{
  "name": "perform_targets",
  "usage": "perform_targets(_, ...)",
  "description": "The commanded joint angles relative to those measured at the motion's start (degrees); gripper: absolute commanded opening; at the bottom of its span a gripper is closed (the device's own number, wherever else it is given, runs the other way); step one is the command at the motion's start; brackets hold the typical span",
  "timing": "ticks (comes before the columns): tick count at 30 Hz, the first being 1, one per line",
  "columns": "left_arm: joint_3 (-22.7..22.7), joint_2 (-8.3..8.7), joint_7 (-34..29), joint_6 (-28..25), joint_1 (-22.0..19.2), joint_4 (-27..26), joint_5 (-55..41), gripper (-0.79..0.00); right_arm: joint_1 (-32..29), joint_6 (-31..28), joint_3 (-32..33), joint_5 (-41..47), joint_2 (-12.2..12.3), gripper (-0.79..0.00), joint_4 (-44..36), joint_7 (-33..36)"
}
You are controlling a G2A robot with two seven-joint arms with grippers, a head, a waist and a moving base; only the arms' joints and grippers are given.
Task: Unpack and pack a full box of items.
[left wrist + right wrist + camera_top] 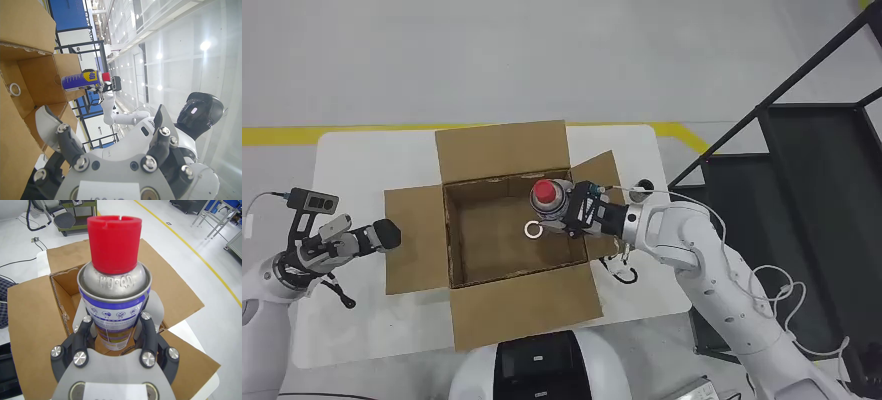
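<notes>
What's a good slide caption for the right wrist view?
Right gripper holds a red-capped spray can over the open cardboard box.

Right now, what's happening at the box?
Right gripper shut on spray can, over open box. Left gripper open, beside box. Metal ring on box floor.

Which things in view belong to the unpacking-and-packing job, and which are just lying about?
Job: open brown cardboard box; blue-labelled metal spray can with red cap, held in the right gripper; silver metal ring inside the box.
Lying about: white table top; black metal rack; yellow floor line.
</notes>
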Motion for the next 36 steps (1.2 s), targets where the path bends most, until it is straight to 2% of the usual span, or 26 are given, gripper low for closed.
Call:
perform_targets(1,0.0,0.0,0.0,0.0,0.0,0.0,0.0,0.0,0.0,0.0,0.0,0.0,0.0,-0.785,0.0,0.0)
perform_targets(7,0.0,0.0,0.0,0.0,0.0,0.0,0.0,0.0,-0.1,0.2,0.0,-0.1,0.0,-0.785,0.1,0.1)
perform_targets(10,0.0,0.0,0.0,0.0,0.0,0.0,0.0,0.0,1.3,0.7,-1.9,-2.1,-0.1,-0.785,-0.2,6.0)
perform_targets(13,0.0,0.0,0.0,0.0,0.0,0.0,0.0,0.0,7.1,0.4,-6.5,-2.3,-0.9,-0.785,0.1,13.0)
perform_targets(18,0.0,0.0,0.0,0.0,0.0,0.0,0.0,0.0,21.0,2.3,-18.7,-4.7,-4.0,-0.785,8.4,25.2)
perform_targets(22,0.0,0.0,0.0,0.0,0.0,0.0,0.0,0.0,30.3,5.6,-28.8,-5.0,-8.1,-0.785,17.3,29.6)
perform_targets(28,0.0,0.0,0.0,0.0,0.0,0.0,0.0,0.0,37.5,9.6,-38.6,-5.1,-13.5,-0.785,28.3,34.4)
perform_targets(35,0.0,0.0,0.0,0.0,0.0,0.0,0.0,0.0,41.4,10.3,-45.0,-3.4,-19.1,-0.785,38.7,36.4)
perform_targets(36,0.0,0.0,0.0,0.0,0.0,0.0,0.0,0.0,41.8,10.2,-45.7,-3.3,-19.8,-0.653,39.8,36.4)
